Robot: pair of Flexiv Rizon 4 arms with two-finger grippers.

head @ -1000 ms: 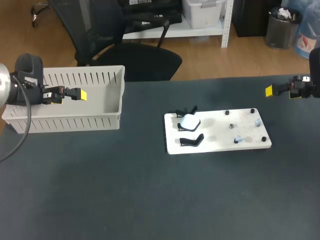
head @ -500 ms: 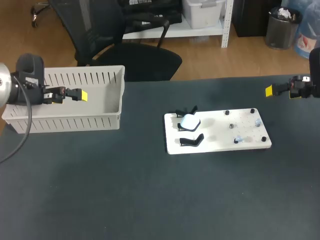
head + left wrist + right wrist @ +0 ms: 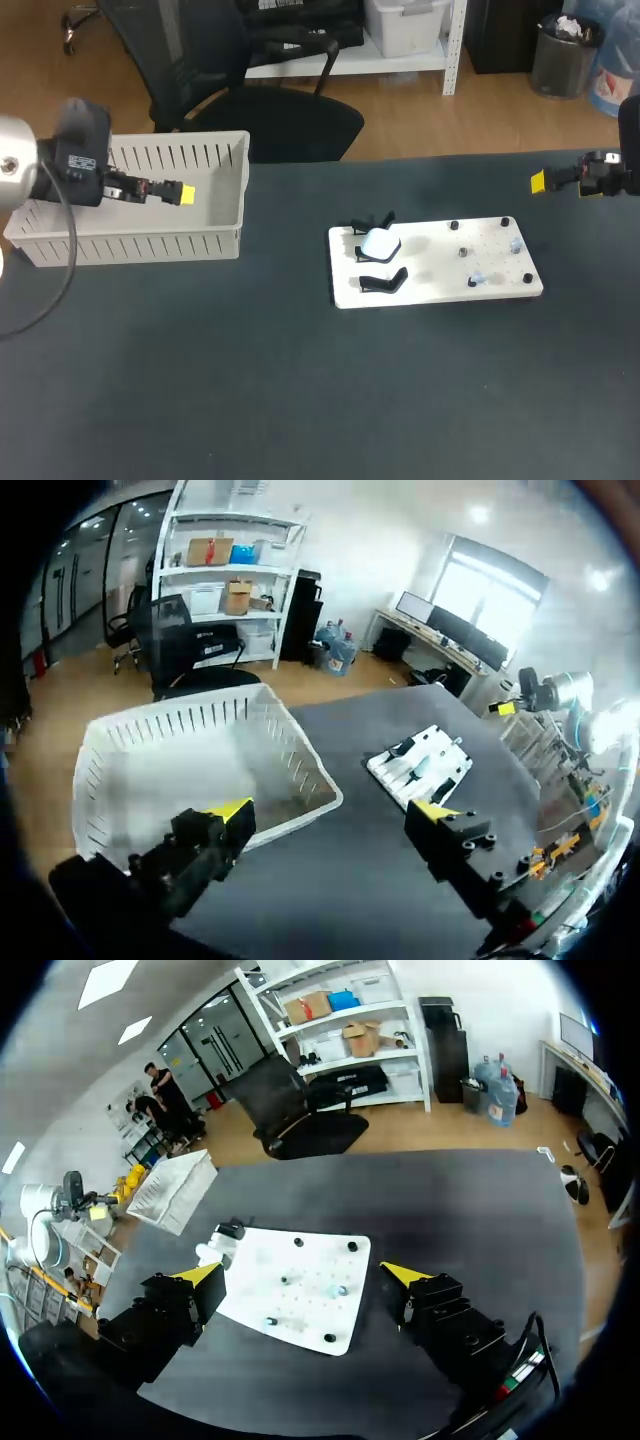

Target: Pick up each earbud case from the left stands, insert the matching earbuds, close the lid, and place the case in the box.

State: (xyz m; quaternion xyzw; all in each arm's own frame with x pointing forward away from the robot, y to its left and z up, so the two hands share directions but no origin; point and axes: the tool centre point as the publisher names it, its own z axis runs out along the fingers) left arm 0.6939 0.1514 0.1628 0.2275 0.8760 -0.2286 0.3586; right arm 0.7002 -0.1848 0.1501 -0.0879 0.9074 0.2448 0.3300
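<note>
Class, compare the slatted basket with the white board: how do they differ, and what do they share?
The basket has tall slatted walls; the board is a flat plate. The basket sits at the table's far left corner; the board lies right of the middle. The board carries black stands and a white earbud case; the left gripper hangs over the basket. Both are pale rectangles on the dark table.

wide bare table (image 3: 290, 360) btwn box (image 3: 140, 243) & white board (image 3: 435, 275); black stands (image 3: 383, 281) stick up at board's box-side end.
</note>
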